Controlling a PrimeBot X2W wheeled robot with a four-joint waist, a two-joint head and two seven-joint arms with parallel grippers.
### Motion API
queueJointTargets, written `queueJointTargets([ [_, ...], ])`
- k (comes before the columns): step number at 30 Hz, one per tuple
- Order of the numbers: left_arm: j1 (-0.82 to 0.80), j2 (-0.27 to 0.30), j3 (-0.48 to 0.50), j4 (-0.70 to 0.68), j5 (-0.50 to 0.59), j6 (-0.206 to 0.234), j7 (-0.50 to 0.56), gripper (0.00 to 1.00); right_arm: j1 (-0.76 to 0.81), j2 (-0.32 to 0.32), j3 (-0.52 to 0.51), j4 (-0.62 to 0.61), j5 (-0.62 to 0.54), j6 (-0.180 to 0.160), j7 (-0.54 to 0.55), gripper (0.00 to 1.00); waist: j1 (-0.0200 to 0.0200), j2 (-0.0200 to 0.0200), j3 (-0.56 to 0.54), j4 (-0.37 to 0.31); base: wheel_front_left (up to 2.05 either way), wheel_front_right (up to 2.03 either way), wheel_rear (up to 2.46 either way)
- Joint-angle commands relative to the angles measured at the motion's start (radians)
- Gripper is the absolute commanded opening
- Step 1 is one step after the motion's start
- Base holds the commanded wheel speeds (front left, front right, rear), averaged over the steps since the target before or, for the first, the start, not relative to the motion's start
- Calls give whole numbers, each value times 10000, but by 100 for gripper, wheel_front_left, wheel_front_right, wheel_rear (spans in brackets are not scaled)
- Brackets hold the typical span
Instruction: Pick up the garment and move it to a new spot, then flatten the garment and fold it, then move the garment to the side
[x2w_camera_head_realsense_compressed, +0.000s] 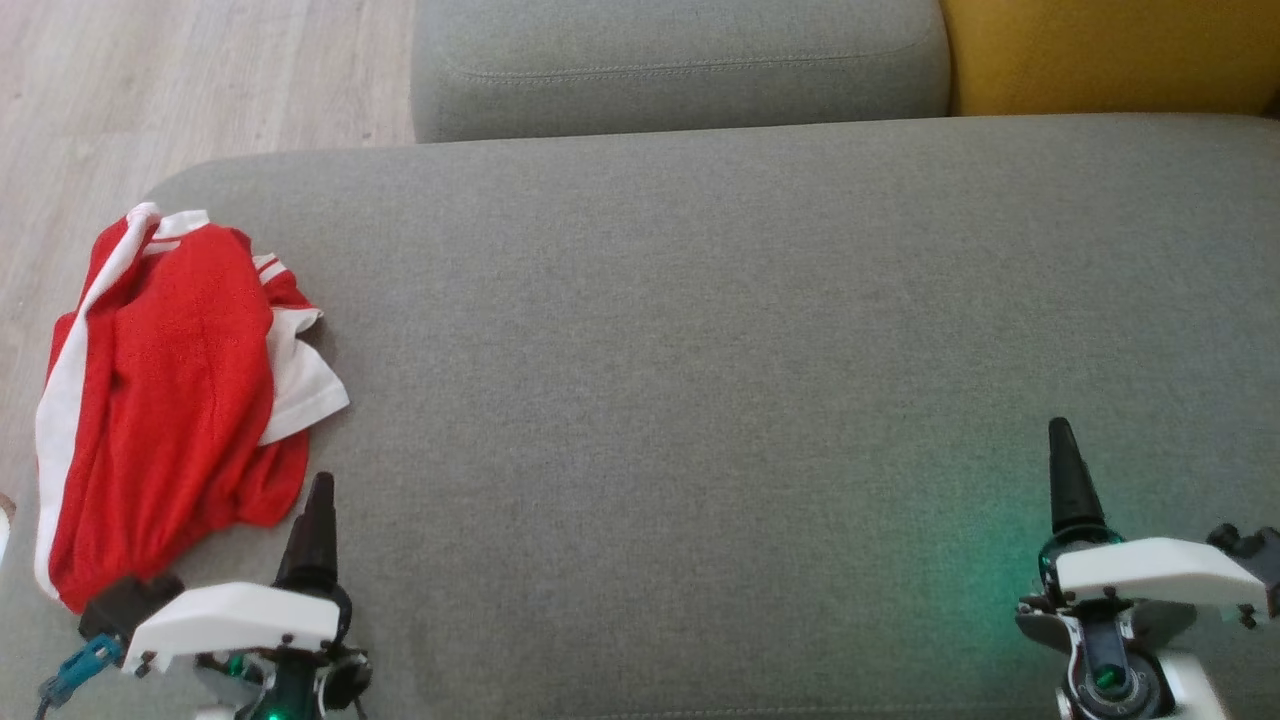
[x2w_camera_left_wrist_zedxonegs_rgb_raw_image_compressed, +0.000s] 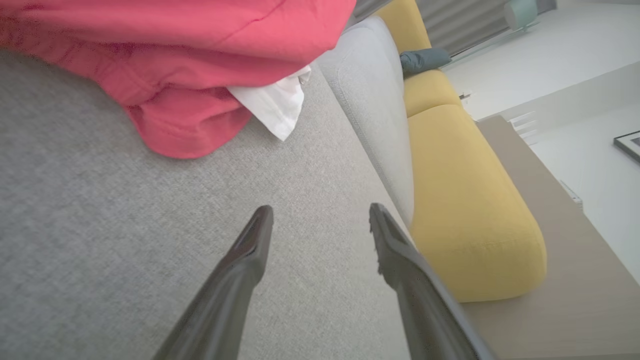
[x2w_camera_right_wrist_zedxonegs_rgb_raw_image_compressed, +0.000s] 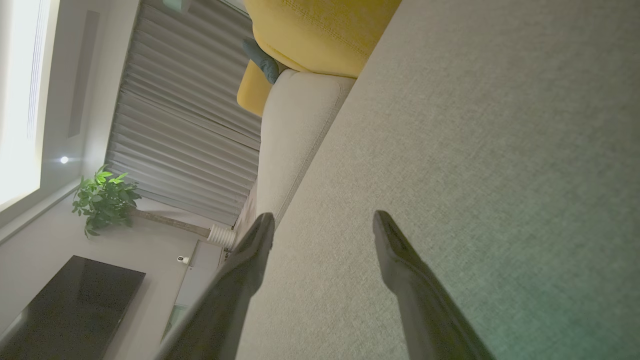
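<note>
Red, white-trimmed crumpled fabric garment (x2w_camera_head_realsense_compressed: 170, 400) unlifted on grey upholstered sofa seat (x2w_camera_head_realsense_compressed: 700, 350), left pincer (x2w_camera_left_wrist_zedxonegs_rgb_raw_image_compressed: 321, 210) and right pincer (x2w_camera_right_wrist_zedxonegs_rgb_raw_image_compressed: 324, 216) agape, empty: pick-up step, likely needing a short left-side reach and pinch.

Grey sofa seat (x2w_camera_head_realsense_compressed: 700, 380): crumpled red-and-white garment (x2w_camera_head_realsense_compressed: 170, 400) at left edge.
</note>
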Motion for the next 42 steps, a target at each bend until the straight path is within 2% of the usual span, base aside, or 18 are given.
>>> queueJointTargets([
  [1, -518, 171, 27, -280, 411, 79, -143, 100, -661, -136, 113, -301, -426, 28, -144, 100, 0, 0, -6, -5, 0, 0, 0],
  [34, -614, 507, -760, -1064, 4401, 1228, -1079, 100, -810, -27, 215, -1107, -4752, 48, -1088, 100, 0, 0, 8, -17, 0, 0, 0],
  [42, -630, 577, -1013, -1090, 5546, 1512, -1342, 100, -853, -28, 342, -733, -6062, 54, -1353, 100, 0, 0, 19, -53, 0, 0, 0],
])
